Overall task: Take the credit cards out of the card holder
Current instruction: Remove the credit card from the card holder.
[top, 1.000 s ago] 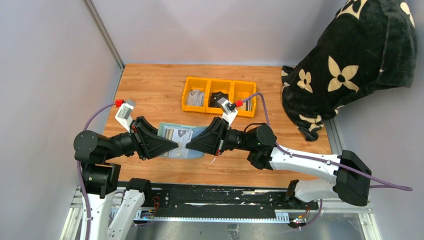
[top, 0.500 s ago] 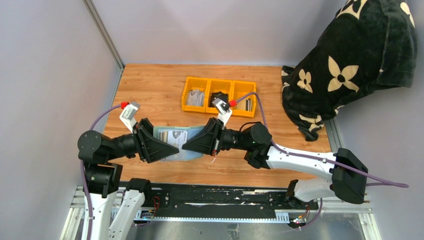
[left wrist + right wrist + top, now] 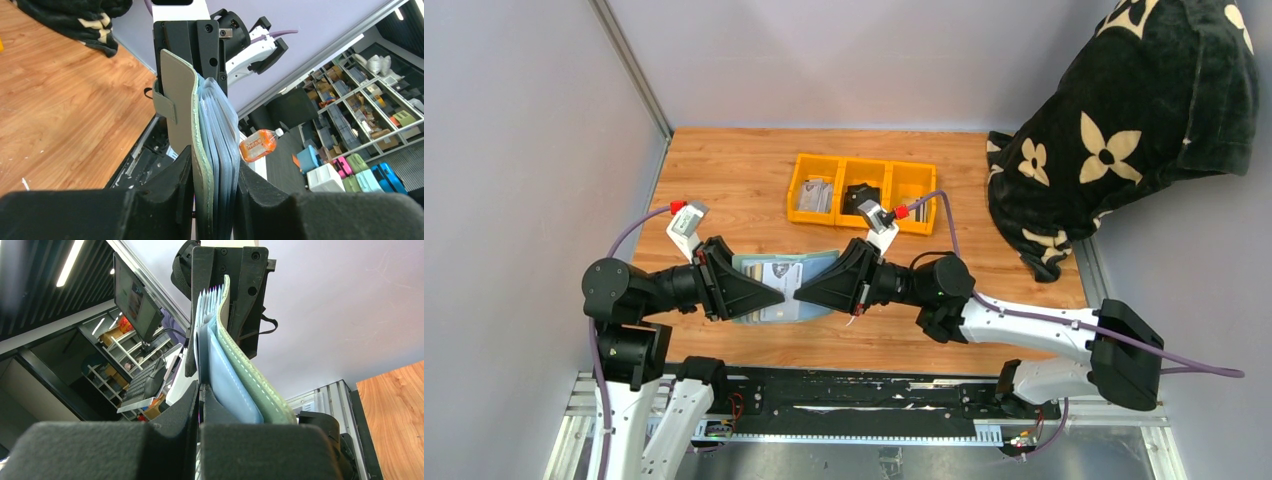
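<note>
The sage-green card holder (image 3: 767, 290) hangs edge-up between both grippers above the table's near middle, with a whitish credit card (image 3: 781, 272) showing in it. My left gripper (image 3: 214, 161) is shut on the holder's green cover (image 3: 181, 105) and blue-grey leaves. From the other side, my right gripper (image 3: 201, 388) is shut on a thin pale card edge (image 3: 199, 347) at the inner side of the card holder (image 3: 250, 385). In the top view the two grippers (image 3: 771, 296) (image 3: 802, 291) nearly touch tip to tip.
A yellow three-compartment bin (image 3: 838, 216) stands behind the arms, with grey cards (image 3: 814, 195) in its left compartment, a black lump (image 3: 861, 193) in the middle one and more cards (image 3: 917, 208) on the right. A black flowered blanket (image 3: 1124, 110) fills the right side.
The left jaws closed slightly on the card holder. The right jaws closed fully. Both arms stayed nearly still with the holder.
</note>
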You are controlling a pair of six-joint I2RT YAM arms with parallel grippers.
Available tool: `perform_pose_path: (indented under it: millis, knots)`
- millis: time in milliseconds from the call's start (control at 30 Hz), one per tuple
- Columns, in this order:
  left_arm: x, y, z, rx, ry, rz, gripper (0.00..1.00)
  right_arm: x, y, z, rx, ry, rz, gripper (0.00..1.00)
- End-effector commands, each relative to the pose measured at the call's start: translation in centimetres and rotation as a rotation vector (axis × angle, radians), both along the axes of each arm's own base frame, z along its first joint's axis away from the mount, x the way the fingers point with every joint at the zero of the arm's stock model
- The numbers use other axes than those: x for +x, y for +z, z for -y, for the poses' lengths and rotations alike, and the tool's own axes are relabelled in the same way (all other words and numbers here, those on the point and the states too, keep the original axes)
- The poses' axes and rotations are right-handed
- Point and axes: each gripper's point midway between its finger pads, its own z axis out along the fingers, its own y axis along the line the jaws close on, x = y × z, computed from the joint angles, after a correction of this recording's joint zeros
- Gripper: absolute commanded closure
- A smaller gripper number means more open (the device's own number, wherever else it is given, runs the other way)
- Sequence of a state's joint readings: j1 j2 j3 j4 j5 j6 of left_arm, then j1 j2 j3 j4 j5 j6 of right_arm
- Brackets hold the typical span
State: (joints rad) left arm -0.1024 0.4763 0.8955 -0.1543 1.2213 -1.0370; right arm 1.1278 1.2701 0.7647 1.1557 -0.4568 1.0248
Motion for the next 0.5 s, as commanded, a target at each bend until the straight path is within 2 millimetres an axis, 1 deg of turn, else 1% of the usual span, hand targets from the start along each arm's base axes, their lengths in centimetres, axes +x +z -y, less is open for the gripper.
perform_pose_path:
  millis: [0, 167, 267, 333, 367, 433, 467]
  knots:
    - [-2.3, 2.0, -0.1, -0.003, -0.057, 0.093, 0.77, 0.2, 0.7, 1.5, 0.046, -0.043, 0.015, 1.00]
    - [-2.1, 2.2, -0.1, -0.004, -0.052, 0.093, 0.76, 0.0, 0.6, 1.9, 0.038, -0.049, 0.018, 1.00]
    - [-1.9, 2.0, -0.1, 0.001, -0.037, 0.103, 0.75, -0.1, 0.9, 1.9, 0.031, -0.046, 0.022, 1.00]
    - [-1.7, 1.8, -0.1, 0.006, -0.024, 0.107, 0.75, -0.2, 1.2, 1.6, 0.029, -0.031, 0.030, 0.84]
    - [-1.7, 1.7, -0.1, 0.008, -0.021, 0.107, 0.75, -0.3, 1.3, 1.5, 0.027, -0.023, 0.031, 0.78]
    - [-1.5, 1.5, -0.1, 0.014, -0.014, 0.107, 0.75, -0.4, 1.4, 1.1, 0.022, -0.011, 0.036, 0.72]
    - [-1.4, 1.4, -0.1, 0.018, -0.009, 0.108, 0.75, -0.4, 1.4, 1.0, 0.018, -0.006, 0.039, 0.71]
